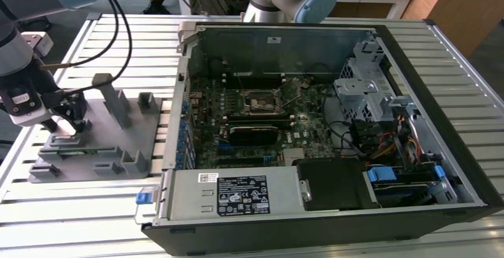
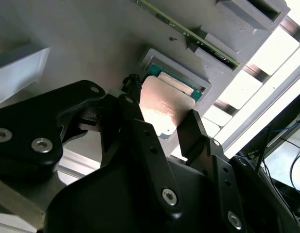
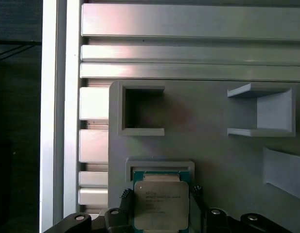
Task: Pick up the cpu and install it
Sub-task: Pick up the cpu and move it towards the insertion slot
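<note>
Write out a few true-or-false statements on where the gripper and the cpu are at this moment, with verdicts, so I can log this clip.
1. The gripper is at the cpu on the grey tray. True.
2. The cpu sits in the socket inside the computer case. False: it lies in a recess of the grey tray, outside the case on the exterior view's left.
3. A green memory stick lies on the same tray as the cpu. True.
4. The computer case has its side panel on. False: it lies open, with the motherboard exposed.
</note>
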